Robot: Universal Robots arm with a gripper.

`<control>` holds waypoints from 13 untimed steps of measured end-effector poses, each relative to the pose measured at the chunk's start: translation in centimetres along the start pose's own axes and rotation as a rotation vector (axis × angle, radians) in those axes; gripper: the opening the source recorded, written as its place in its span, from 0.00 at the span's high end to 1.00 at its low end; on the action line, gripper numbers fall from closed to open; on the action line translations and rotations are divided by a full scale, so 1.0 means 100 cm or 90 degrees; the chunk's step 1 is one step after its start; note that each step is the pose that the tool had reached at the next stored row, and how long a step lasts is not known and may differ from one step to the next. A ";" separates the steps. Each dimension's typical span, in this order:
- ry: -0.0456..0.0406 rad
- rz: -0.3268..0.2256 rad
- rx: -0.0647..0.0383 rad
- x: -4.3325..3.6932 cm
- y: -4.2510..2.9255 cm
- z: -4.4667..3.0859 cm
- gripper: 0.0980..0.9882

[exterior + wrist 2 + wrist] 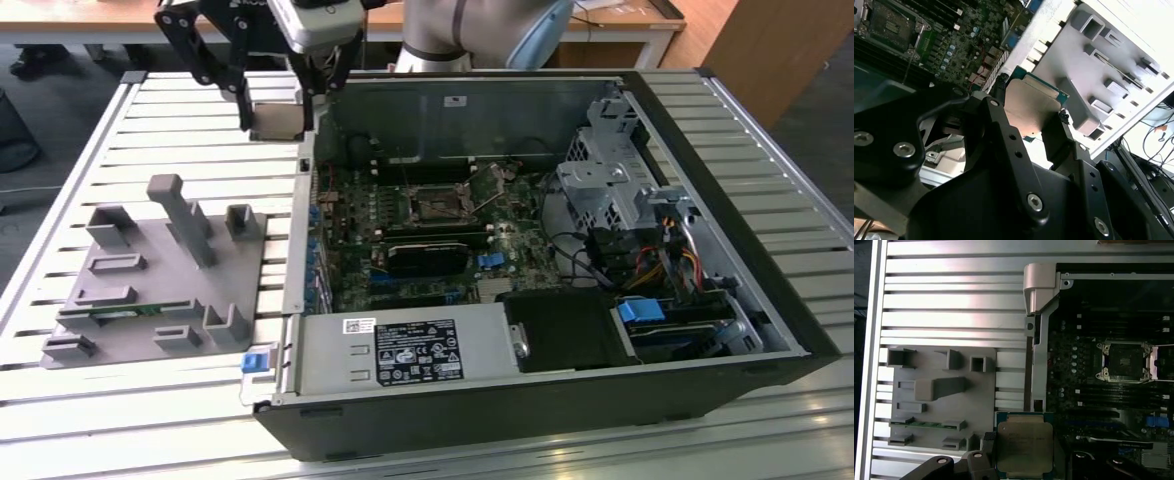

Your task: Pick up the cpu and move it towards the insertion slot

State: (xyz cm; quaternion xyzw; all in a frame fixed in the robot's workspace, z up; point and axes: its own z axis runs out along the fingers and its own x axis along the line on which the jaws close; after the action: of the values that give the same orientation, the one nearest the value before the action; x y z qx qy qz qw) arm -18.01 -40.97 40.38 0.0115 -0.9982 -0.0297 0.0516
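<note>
Gripper (pixel 278 118) closed on the cpu (pixel 276 120), held above the slatted table (pixel 160 120) just outside the computer case (pixel 747 300) wall. The insertion slot (pixel 437 203) lies at about four o'clock from it in the exterior view. The first wrist view shows a green memory stick (pixel 924 424) in the grey fixture (pixel 944 405).

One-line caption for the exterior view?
Gripper holds the cpu aloft beside the open computer case, short of the insertion slot.
</note>
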 end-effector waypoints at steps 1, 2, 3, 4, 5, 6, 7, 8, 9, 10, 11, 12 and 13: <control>0.0005 0.000 0.000 -0.0016 0.0000 -0.0002 0.50; 0.0010 0.000 0.000 -0.0032 -0.0001 -0.0004 0.50; 0.0015 0.000 0.000 -0.0049 -0.0001 -0.0006 0.50; 0.0020 0.000 0.000 -0.0066 -0.0001 -0.0008 0.50; 0.0026 0.000 0.000 -0.0083 -0.0002 -0.0010 0.50; 0.0031 0.000 0.000 -0.0100 -0.0002 -0.0012 0.50; 0.0036 0.000 0.000 -0.0116 -0.0002 -0.0014 0.50; 0.0042 0.000 0.000 -0.0134 -0.0003 -0.0017 0.50; 0.0047 0.000 0.000 -0.0152 -0.0003 -0.0018 0.50; 0.0053 0.000 0.000 -0.0171 -0.0003 -0.0021 0.50; 0.0058 0.000 0.000 -0.0189 -0.0004 -0.0023 0.50; 0.0064 0.000 0.000 -0.0208 -0.0004 -0.0026 0.50; 0.0069 0.000 0.000 -0.0226 -0.0004 -0.0027 0.50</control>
State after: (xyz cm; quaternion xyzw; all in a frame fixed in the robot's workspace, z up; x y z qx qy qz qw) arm -15.73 -40.97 40.42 0.0114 -0.9979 -0.0297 0.0570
